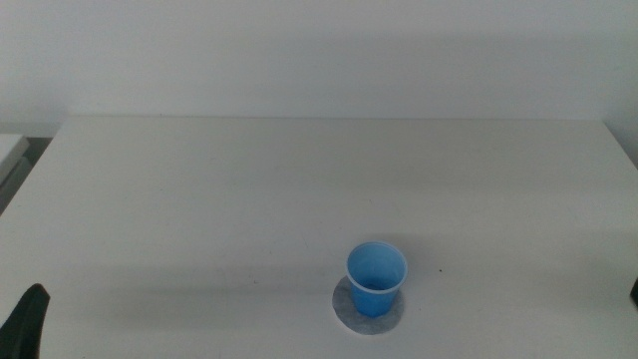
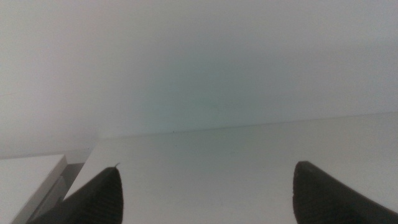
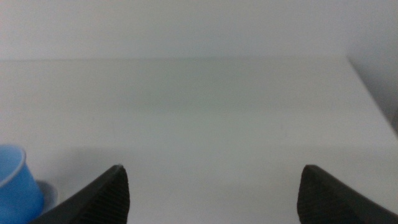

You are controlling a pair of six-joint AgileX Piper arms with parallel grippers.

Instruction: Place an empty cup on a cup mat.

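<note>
The blue cup (image 1: 377,278) stands upright on the grey speckled cup mat (image 1: 351,312) near the table's front, a little right of centre. It is empty, with a blue inside. The cup (image 3: 13,182) and a sliver of the mat (image 3: 48,193) also show in the right wrist view. My left gripper (image 2: 205,193) is open and empty at the front left corner; one dark jaw shows in the middle view (image 1: 26,321). My right gripper (image 3: 214,193) is open and empty, off to the right of the cup and apart from it.
The white table (image 1: 299,179) reaches back to a pale wall. A lower white surface (image 1: 10,150) stands beyond the table's left edge. A dark bit of the right arm (image 1: 634,291) shows at the right edge.
</note>
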